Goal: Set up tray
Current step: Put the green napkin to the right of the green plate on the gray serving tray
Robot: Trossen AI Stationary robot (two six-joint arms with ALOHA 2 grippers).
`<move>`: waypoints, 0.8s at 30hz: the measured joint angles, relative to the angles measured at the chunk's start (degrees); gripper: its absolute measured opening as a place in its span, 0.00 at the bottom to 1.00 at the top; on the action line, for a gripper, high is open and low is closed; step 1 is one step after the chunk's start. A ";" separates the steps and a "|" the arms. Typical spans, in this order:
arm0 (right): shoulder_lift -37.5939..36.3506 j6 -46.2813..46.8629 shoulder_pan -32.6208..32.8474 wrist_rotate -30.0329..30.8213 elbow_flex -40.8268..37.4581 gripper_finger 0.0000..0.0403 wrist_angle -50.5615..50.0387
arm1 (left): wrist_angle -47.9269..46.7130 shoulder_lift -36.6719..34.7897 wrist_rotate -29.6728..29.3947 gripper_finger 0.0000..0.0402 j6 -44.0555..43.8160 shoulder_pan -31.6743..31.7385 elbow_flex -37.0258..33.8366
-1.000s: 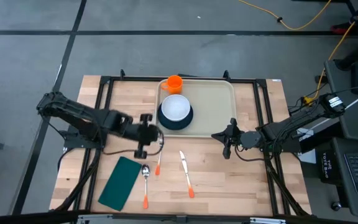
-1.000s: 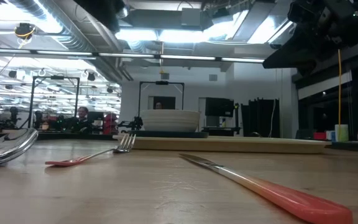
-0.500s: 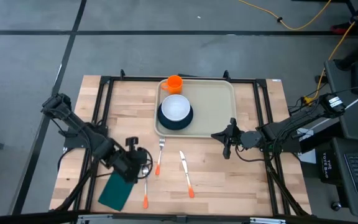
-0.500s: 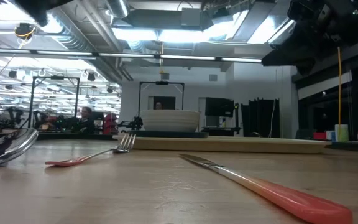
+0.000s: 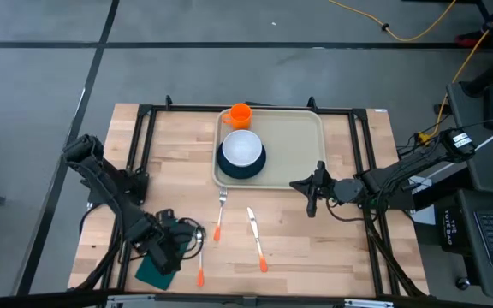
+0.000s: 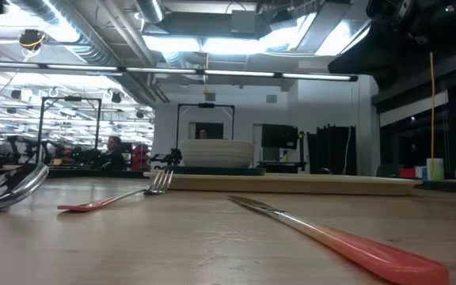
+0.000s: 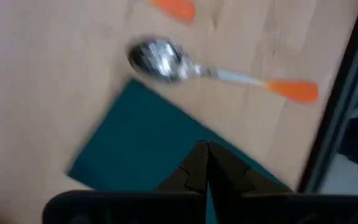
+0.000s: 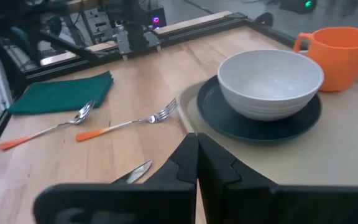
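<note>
The beige tray (image 5: 294, 145) lies at the table's far middle. It holds a dark teal plate (image 5: 229, 168) with a white bowl (image 5: 242, 147) on it, and an orange cup (image 5: 240, 114) at the tray's far left corner. A fork (image 5: 219, 214), a knife (image 5: 257, 239) and a spoon (image 5: 200, 257) lie flat on the wood near the tray. The dark green napkin (image 5: 152, 274) lies flat by the near left edge. My left gripper (image 5: 181, 242) is shut and hovers over the napkin (image 7: 148, 143), beside the spoon (image 7: 160, 56). My right gripper (image 8: 196, 140) is shut over the tray's near rim (image 8: 353, 143).
Black frame rails (image 5: 139, 162) run along the table's left, right and far sides. The right half of the tray (image 5: 302, 137) is bare. Bare wood (image 5: 332, 248) lies near the right front. In the low view the fork (image 6: 117, 199) and knife (image 6: 331, 233) lie flat before the tray (image 6: 291, 184).
My left gripper has swung from beside the tray's near left corner, past the fork, toward the table's near left, and now stands over the napkin. It stays shut. The right gripper has risen slightly, and all tableware has kept still.
</note>
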 joint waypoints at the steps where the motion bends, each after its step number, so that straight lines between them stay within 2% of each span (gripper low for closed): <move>1: 0.00 -0.14 0.00 0.74 0.00 0.01 0.07 | 0.00 0.64 0.53 0.00 -1.84 -0.93 0.00; 7: 0.00 -3.66 0.00 4.00 0.00 0.01 1.98 | 0.29 5.78 1.77 0.00 -8.47 -5.44 1.22; 18: 0.00 -5.96 0.00 4.36 0.00 0.01 5.54 | 0.40 17.99 4.50 0.00 -17.05 -10.93 14.42; 24: 0.00 -5.85 0.00 4.36 0.00 0.01 5.63 | -0.47 22.12 6.17 0.01 -24.50 -12.51 18.05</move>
